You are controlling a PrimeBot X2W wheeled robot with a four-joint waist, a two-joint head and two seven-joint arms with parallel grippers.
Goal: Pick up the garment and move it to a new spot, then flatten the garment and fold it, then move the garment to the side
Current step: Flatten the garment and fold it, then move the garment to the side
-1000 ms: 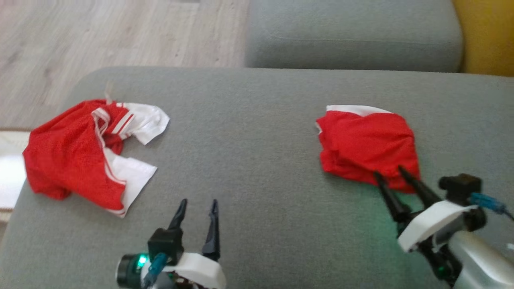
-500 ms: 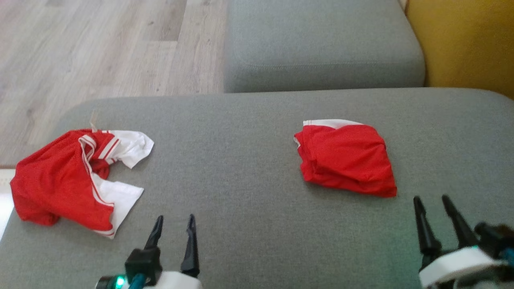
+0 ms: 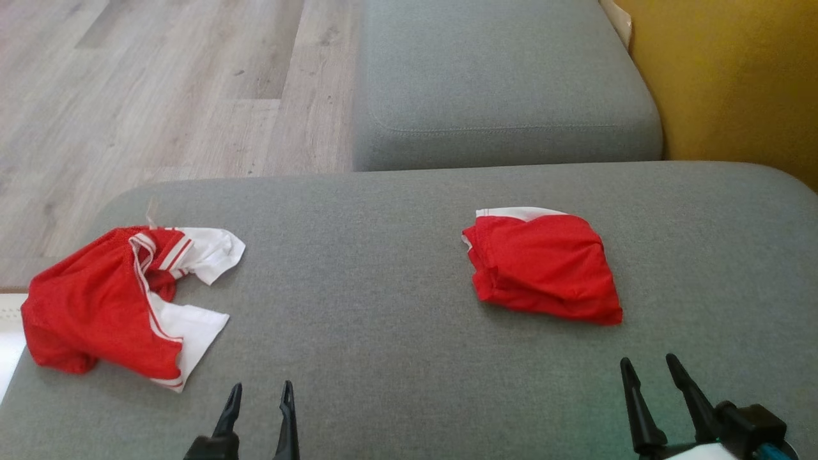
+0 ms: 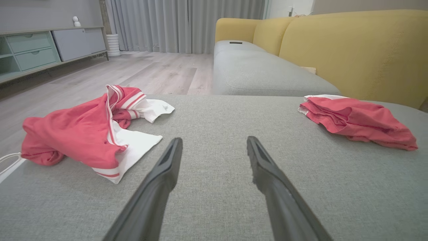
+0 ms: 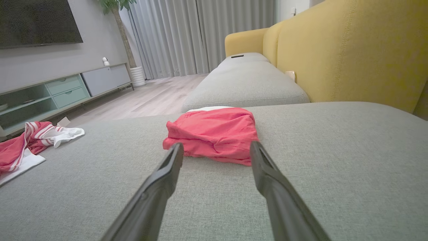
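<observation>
A folded red garment [image 3: 543, 265] with a white edge lies on the right half of the grey cushion [image 3: 383, 287]; it also appears in the right wrist view as the folded garment [image 5: 214, 134] and at the right of the left wrist view [image 4: 357, 120]. A crumpled red and white garment [image 3: 115, 300] lies at the cushion's left edge, and shows as the crumpled garment [image 4: 90, 130] in the left wrist view. My right gripper [image 3: 648, 367] stands open just short of the folded garment, holding nothing. My left gripper [image 3: 262, 393] is open over bare cushion, right of the crumpled garment.
A second grey sofa cushion [image 3: 505, 83] lies beyond, with the yellow backrest [image 3: 735, 83] at the right. Wooden floor [image 3: 160, 83] lies off the cushion's left and far sides. A TV cabinet [image 5: 60, 90] stands across the room.
Both grippers have drawn back toward the near edge; the right one has pulled away from the folded garment it was touching. The camera has also tilted, shifting the whole scene.
</observation>
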